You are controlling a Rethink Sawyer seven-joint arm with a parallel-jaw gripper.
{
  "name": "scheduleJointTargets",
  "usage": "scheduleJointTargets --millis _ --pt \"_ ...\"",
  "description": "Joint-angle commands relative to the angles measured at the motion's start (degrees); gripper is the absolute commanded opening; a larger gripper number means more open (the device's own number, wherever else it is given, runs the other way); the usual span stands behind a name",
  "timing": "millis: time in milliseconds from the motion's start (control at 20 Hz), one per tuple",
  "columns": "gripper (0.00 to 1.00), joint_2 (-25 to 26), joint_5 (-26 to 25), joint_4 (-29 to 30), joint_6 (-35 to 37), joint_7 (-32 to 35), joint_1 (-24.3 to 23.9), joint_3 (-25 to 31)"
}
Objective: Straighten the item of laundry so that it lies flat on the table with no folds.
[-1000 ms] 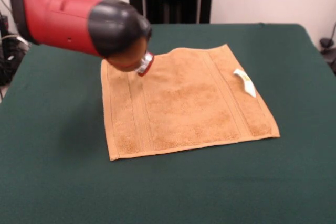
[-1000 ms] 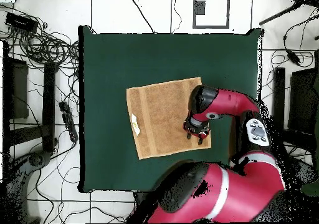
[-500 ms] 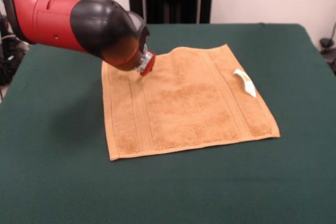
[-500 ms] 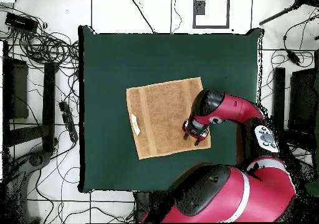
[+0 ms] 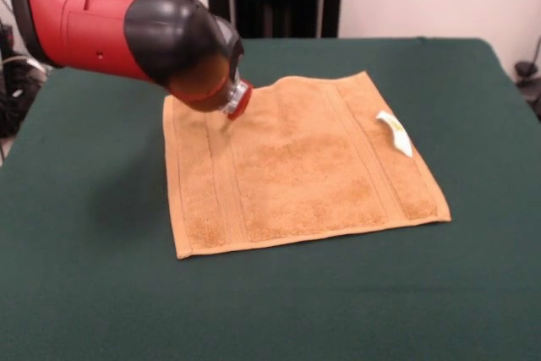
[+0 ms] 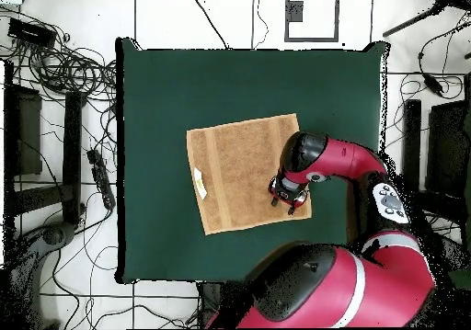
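The towel (image 5: 300, 166) lay spread on the green table (image 5: 84, 293), roughly at the table's middle, with its stripe bands running near two opposite edges and its white tag (image 5: 395, 133) resting on the surface close to the right-hand edge in the front view. In that view the near edge and both side edges ran straight, while the far edge showed a slight dip and a low ripple close to the corner where the arm stood. The gripper (image 5: 230, 110) was positioned over that far left corner of the towel, its red-collared end pointing down at the cloth, and the arm's black wrist housing hid most of it. Whether the tip touched the fabric could not be determined from the front view. In the overhead view the gripper (image 6: 283, 198) sat over the towel (image 6: 239, 170) near its lower right corner, just inside the edge, with the table (image 6: 166, 96) bare around the cloth. The fingers could be seen standing apart in the overhead view, and no cloth was seen lifted between them.
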Motion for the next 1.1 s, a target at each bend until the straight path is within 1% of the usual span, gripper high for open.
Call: scheduleJointTargets --millis 50,200,400,500,600,800,850,1100 --pt "1.0 1.5 -6.3 1.8 -2.4 -10.6 4.9 4.9" --pt "1.0 1.1 -9.9 0.2 -1.8 -12.3 6.1 4.3" --pt "1.0 2.5 -16.9 -3.3 -3.3 -16.2 7.5 3.9" --pt "1.0 2.9 -19.4 -3.5 -3.7 -16.3 8.0 3.2" --pt "1.0 3.4 -20.9 -3.9 -3.7 -15.9 8.2 2.9" --pt "1.0 4.1 -22.1 -4.9 -3.3 -16.1 7.9 3.4" --pt "1.0 3.4 -22.2 -4.1 -3.2 -16.2 7.9 3.3" --pt "1.0 3.8 -24.8 -4.8 -3.8 -17.5 8.3 3.1"
